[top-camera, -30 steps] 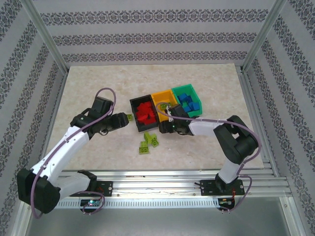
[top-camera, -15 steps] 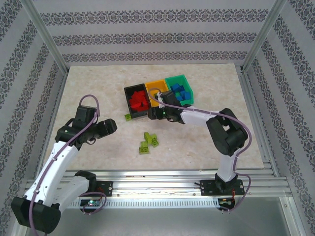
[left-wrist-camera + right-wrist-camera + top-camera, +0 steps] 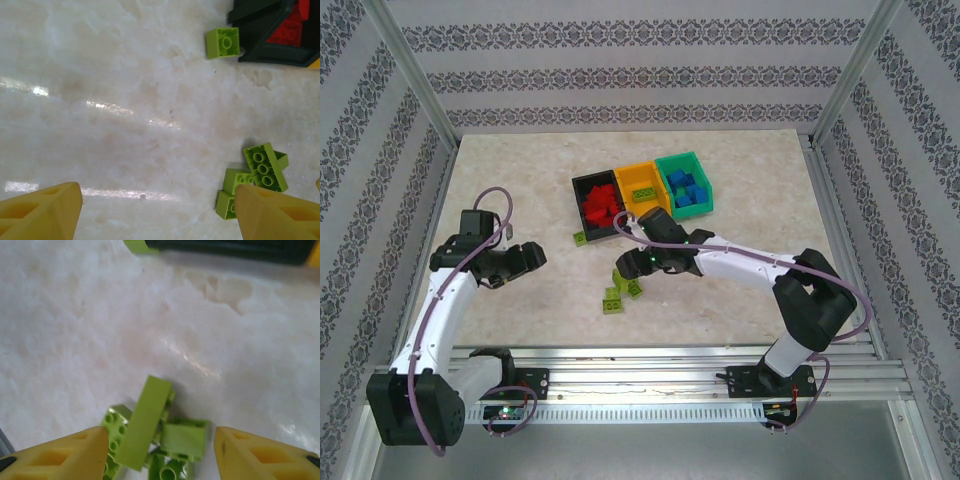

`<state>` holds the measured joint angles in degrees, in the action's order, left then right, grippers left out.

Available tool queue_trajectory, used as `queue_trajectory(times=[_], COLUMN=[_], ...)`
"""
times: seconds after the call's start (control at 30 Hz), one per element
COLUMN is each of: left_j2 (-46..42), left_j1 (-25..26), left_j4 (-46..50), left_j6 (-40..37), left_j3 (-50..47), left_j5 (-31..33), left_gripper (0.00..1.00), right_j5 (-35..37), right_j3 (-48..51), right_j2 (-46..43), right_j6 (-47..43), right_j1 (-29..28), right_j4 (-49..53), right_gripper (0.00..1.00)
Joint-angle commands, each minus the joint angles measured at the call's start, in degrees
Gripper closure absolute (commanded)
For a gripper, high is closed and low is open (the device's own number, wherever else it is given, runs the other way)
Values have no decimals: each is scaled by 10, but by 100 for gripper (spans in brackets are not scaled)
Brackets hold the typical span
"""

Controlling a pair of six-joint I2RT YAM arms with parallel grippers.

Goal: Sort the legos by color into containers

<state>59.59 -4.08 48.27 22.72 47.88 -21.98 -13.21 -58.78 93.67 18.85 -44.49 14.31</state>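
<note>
Since a second ago the three joined bins have slid up and left on the worktop (image 3: 740,160). My right hand (image 3: 632,262) has moved from them to the lime pile (image 3: 620,290), and my left arm has drawn back to the left.

The worktop is pale, marbled and glossy. Patterned walls (image 3: 640,80) and metal frame posts (image 3: 410,70) box it in, and a rail (image 3: 650,360) runs along the near edge. Wide bare stone lies left, far and right of the bins.

The black bin (image 3: 604,234) holds red bricks (image 3: 602,203) and the teal-green bin (image 3: 692,209) holds blue bricks (image 3: 686,190). The orange-yellow bin (image 3: 636,169) sits between them, and it holds a lime brick. A single lime brick (image 3: 579,237) lies just beside the black bin's near corner.

My left hand (image 3: 532,258) is spread and empty over bare stone. My right hand is released, one finger either side of the pile.
</note>
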Motion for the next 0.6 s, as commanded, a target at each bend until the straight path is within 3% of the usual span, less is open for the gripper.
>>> queue_trajectory(times=[0.0, 0.57], left_j2=[7, 9], left_j1=[-17, -38], left_j4=[-14, -48], left_j6=[-31, -32], left_j3=[-2, -22], left_j5=[-40, -87], left_gripper=[20, 21], right_j5=[48, 42], right_j3=[-29, -89], right_j2=[8, 75], right_j6=[-25, -7], right_j1=[-17, -30], right_j4=[73, 109], right_gripper=[41, 41])
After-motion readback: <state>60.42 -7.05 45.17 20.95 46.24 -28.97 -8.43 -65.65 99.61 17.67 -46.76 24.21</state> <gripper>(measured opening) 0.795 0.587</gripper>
